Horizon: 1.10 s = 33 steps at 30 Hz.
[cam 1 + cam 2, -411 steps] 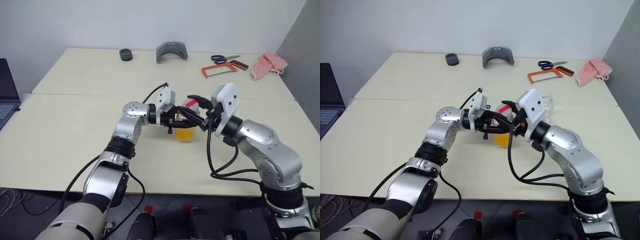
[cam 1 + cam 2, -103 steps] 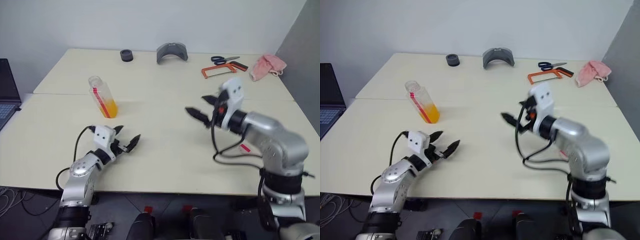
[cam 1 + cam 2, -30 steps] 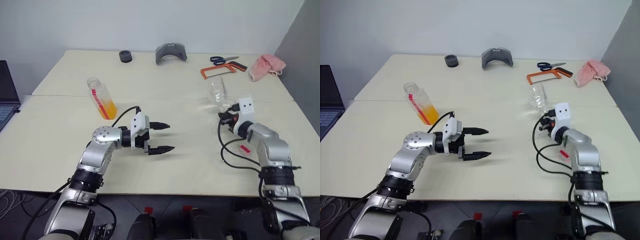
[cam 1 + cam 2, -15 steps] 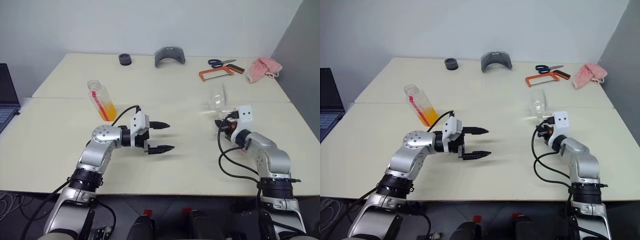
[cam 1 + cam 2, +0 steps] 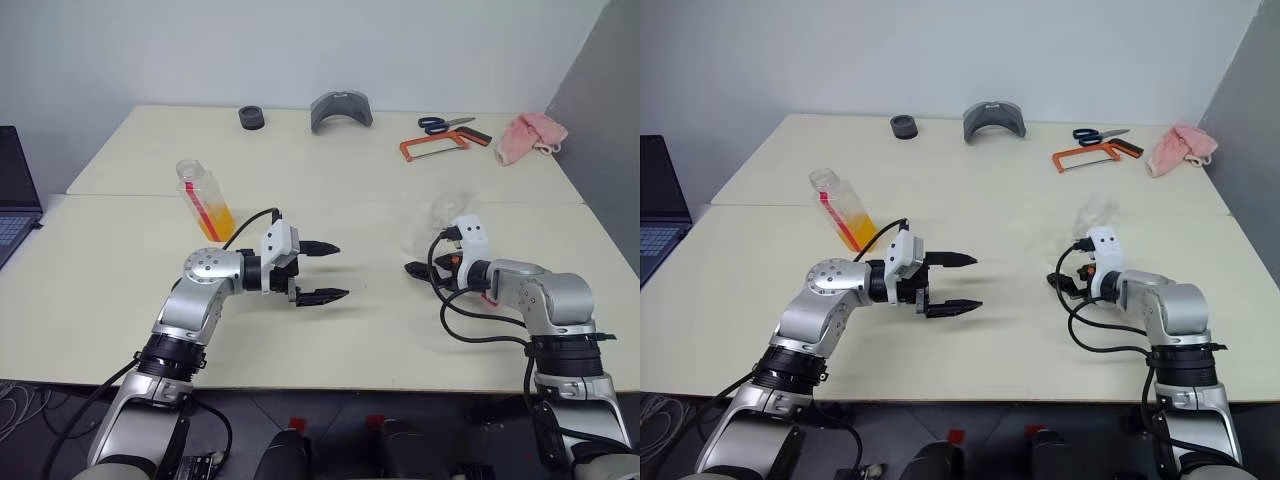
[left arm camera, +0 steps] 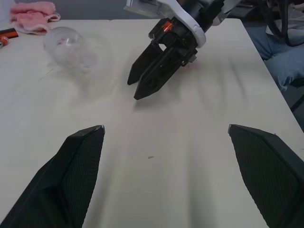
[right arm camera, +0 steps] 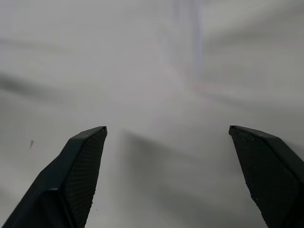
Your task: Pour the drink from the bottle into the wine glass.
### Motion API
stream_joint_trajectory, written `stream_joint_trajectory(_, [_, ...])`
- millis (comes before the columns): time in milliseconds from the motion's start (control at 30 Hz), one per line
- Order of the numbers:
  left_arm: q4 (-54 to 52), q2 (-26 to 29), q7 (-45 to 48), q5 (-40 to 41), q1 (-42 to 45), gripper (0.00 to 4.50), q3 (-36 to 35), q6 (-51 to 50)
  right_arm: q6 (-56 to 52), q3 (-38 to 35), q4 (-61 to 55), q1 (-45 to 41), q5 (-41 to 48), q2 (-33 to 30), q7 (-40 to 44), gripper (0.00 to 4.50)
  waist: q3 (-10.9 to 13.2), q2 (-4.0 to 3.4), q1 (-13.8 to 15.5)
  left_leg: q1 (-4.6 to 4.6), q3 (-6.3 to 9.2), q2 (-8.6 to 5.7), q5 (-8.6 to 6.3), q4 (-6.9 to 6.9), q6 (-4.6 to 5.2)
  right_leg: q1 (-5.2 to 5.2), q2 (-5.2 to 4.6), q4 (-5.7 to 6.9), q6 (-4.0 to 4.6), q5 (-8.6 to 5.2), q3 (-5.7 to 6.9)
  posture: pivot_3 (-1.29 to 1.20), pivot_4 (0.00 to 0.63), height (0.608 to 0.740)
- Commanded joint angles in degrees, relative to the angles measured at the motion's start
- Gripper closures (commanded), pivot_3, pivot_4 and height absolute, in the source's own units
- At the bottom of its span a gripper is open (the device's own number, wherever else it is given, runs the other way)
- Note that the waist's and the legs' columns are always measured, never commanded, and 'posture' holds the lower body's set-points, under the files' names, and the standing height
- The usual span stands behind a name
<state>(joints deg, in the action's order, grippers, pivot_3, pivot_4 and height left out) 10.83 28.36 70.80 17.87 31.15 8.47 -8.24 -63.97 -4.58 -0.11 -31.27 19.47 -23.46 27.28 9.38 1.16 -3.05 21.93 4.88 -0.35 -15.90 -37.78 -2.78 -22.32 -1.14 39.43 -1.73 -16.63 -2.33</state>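
My left gripper (image 5: 338, 271) hangs wide and empty at the centre of the table (image 5: 330, 180). At 3 o'clock my right gripper (image 5: 416, 270) is wide and empty, starting to close. The glass is now a blur just beyond it at 2 o'clock, apparently toppling. At 10 o'clock the bottle (image 5: 204, 199) stands untouched, drink (image 5: 217, 218) in its lower half. Pouring likely waits on righting the glass.

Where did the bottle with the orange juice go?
In the head views the bottle stands on the robot's left side of the table, just beyond the left gripper.
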Motion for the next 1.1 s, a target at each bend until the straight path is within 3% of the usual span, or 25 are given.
stream_joint_trajectory(33, [-1.43,0.28,0.12,0.79,0.57,0.0,-1.25,0.72,1.36,-1.24,-1.37,1.53,0.79,1.86,-1.59,1.0,0.0,0.0,0.01,0.0,0.0,0.0,0.0,0.0,0.0,0.0,0.01,0.0,0.0,0.0,0.0,0.0,0.15,0.74])
stream_joint_trajectory(167, [-1.55,0.35,0.14,0.85,0.5,0.0,-1.26,0.58,-1.28,-0.49,-3.12,2.55,1.87,1.34,-0.66,2.38,0.0,-0.01,-0.11,-0.01,0.0,0.01,0.0,0.01,0.01,0.0,0.02,0.0,0.0,0.0,-0.01,0.0,0.15,0.74])
stream_joint_trajectory(333, [-1.41,0.36,-0.08,0.79,0.42,0.0,-1.4,0.71,-0.82,-0.53,-4.37,3.13,2.44,0.51,0.05,2.38,0.0,-0.01,-0.09,-0.01,0.01,0.01,-0.01,0.02,0.01,0.0,0.03,-0.02,0.0,0.0,-0.01,0.0,0.15,0.74])
stream_joint_trajectory(567, [-2.03,0.11,-1.01,1.1,-0.27,0.0,-1.77,0.38,8.26,3.75,-9.33,5.19,0.34,-1.92,2.01,2.38,0.04,-0.04,-0.09,0.0,-0.01,0.01,-0.01,0.02,0.01,0.0,0.03,-0.04,-0.01,-0.01,-0.01,0.0,0.15,0.74])
stream_joint_trajectory(667, [-2.27,0.03,-1.56,1.15,-0.93,0.0,-2.07,0.34,11.96,4.12,-13.41,7.96,-0.32,-1.29,0.99,1.79,0.05,-0.05,-0.04,0.01,0.02,0.01,-0.01,0.02,0.01,-0.01,0.03,-0.06,-0.02,-0.01,0.0,0.0,0.15,0.74])
stream_joint_trajectory(833, [-2.37,-0.03,-1.87,1.02,-1.52,0.0,-2.25,0.4,18.75,4.96,-18.04,12.72,-2.02,0.85,-1.22,0.08,0.06,-0.05,0.15,0.05,0.1,0.02,-0.01,0.02,0.01,0.0,0.02,-0.1,-0.03,-0.02,0.03,0.0,0.15,0.74])
stream_joint_trajectory(1100, [-1.02,-0.68,-1.83,0.21,-1.22,0.0,-1.97,1.58,27.16,5.87,-22.13,19.31,-4.48,5.11,-5.33,0.03,0.07,-0.06,0.2,0.05,0.09,0.01,-0.01,0.04,0.01,0.01,0.03,-0.17,-0.04,-0.01,0.01,0.0,0.15,0.74])
